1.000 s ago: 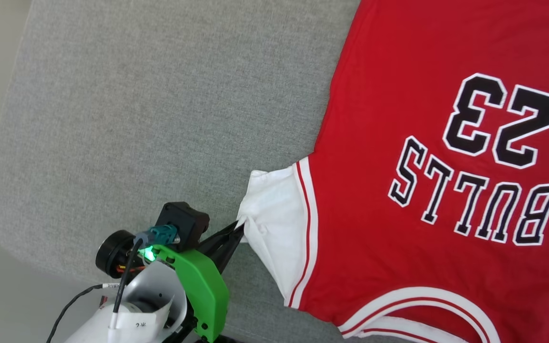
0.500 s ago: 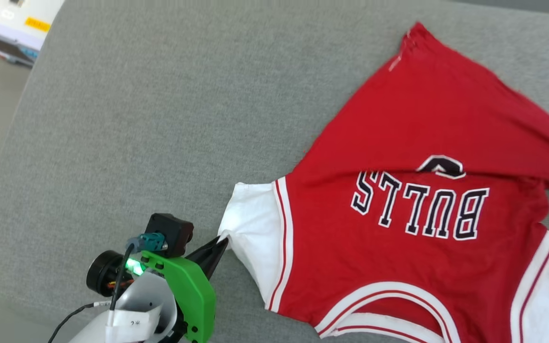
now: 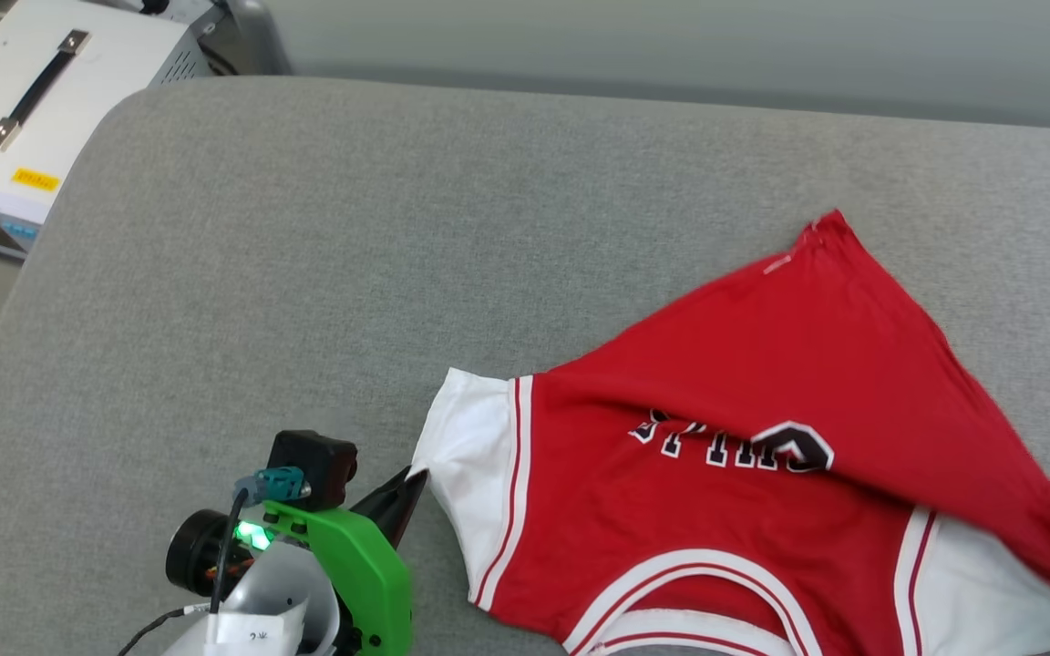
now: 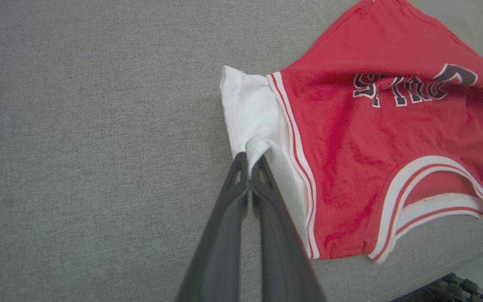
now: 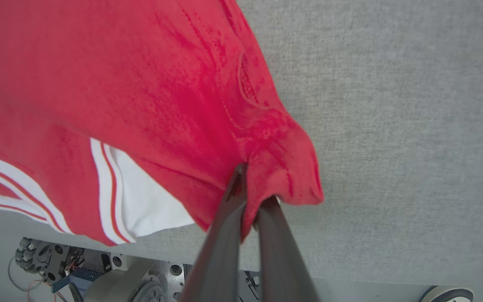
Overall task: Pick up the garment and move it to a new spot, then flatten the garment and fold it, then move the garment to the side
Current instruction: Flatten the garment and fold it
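Garment (image 3: pixel 853 364) is lying on the grey tabletop (image 3: pixel 306 228), right of centre and near my edge. The collar is facing me. The far red panel is draping back over the chest, so it is hiding most of the black lettering.

Handling, my read:
- It's thin jersey knit, light and fully limp, so it's carrying no shape of its own.
- Anything I'm not holding is sagging or dragging.
- The cloth-covered top is probably adding drag, so sliding it risks bunching. Lifting is safer than pulling.
- Best holds are the doubled fabric: sleeve cuffs, hem corners, the striped trim. A single layer would be stretching and slipping.

Grips:
- Left gripper (image 4: pixel 250 161) is clenched on a small fold of the white sleeve (image 4: pixel 245 109), right at the cuff edge. The bite is shallow, with only a nub of cloth showing past the tips.
- Right gripper (image 5: pixel 253 186) is clamped on a bunched red corner (image 5: pixel 283 167). That's a deeper bite, with cloth wrapping around both fingers.

Pose:
- Left arm is sitting at the near-left. Its fingers are angling up and right into the sleeve, raised clear of the surface.
- Right arm is reaching along the near edge of the tabletop, fingers pointing away from me. The red corner looks slightly raised, though I can't tell the clearance.

Main risk is the left pinch slipping under tension.
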Controlling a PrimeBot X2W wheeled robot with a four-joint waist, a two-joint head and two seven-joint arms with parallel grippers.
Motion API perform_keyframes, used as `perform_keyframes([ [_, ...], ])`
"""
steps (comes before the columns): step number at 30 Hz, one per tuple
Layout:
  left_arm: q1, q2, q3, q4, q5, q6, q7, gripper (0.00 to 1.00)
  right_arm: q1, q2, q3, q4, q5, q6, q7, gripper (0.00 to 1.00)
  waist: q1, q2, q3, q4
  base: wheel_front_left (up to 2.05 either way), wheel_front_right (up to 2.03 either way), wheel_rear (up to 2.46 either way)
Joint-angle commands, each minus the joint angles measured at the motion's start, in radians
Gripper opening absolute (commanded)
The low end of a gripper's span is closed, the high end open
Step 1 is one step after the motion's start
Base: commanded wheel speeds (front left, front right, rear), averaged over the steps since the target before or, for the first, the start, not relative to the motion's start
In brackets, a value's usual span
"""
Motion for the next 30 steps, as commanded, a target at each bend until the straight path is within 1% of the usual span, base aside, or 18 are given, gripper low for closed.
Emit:
perform_keyframes([
  [1, 0.011, -0.012, 0.003, 0.001, -0.004, 0.009, -0.012, 0.0, 0.042, 0.018, -0.012, -0.023, -0.006, -0.001, 0.008, 0.0, 0.0001, -0.0001, -0.027, -0.022, 0.0, 0.0, 0.0],
  [6, 0.007, -0.024, -0.003, 0.008, -0.003, 0.012, -0.018, 0.0, 0.123, 0.077, -0.032, -0.052, -0.015, -0.001, 0.009, 0.0, 0.0001, -0.0001, -0.028, -0.024, 0.0, 0.0, 0.0],
  [12, -0.001, -0.019, -0.007, 0.001, -0.001, 0.01, -0.012, 0.0, 0.133, 0.093, -0.03, -0.033, -0.027, -0.001, -0.019, 0.0, 0.0001, -0.0001, -0.025, -0.023, 0.0, 0.0, 0.0],
  [14, -0.002, -0.017, -0.008, -0.003, 0.0, 0.011, -0.01, 0.0, 0.127, 0.09, -0.023, -0.037, -0.025, -0.001, -0.033, 1.0, 0.0001, -0.0001, -0.023, -0.022, 0.0, 0.0, 0.0],
  [17, -0.003, -0.018, -0.011, -0.009, 0.001, 0.012, -0.009, 0.0, 0.112, 0.082, -0.017, -0.046, -0.003, -0.001, -0.034, 1.0, 0.0001, -0.0001, -0.021, -0.018, 0.0, 0.0, 0.0],
  [22, -0.002, -0.017, -0.018, -0.016, 0.002, 0.01, -0.009, 0.0, 0.076, 0.052, -0.004, -0.122, 0.029, -0.001, 0.004, 1.0, 0.0001, -0.0001, -0.013, -0.007, 0.0, 0.0, 0.0],
  [26, -0.01, -0.015, -0.022, -0.029, 0.006, 0.007, -0.007, 0.0, 0.006, 0.024, 0.006, -0.203, 0.053, -0.001, 0.051, 1.0, 0.0001, -0.0001, 0.006, 0.014, 0.0, 0.0, 0.0],
  [30, -0.025, -0.013, -0.024, -0.054, 0.015, 0.005, -0.006, 0.0, -0.102, 0.015, 0.034, -0.245, 0.053, -0.001, 0.089, 1.0, 0.0001, -0.0001, 0.046, 0.041, 0.0, 0.0, 0.0],
])
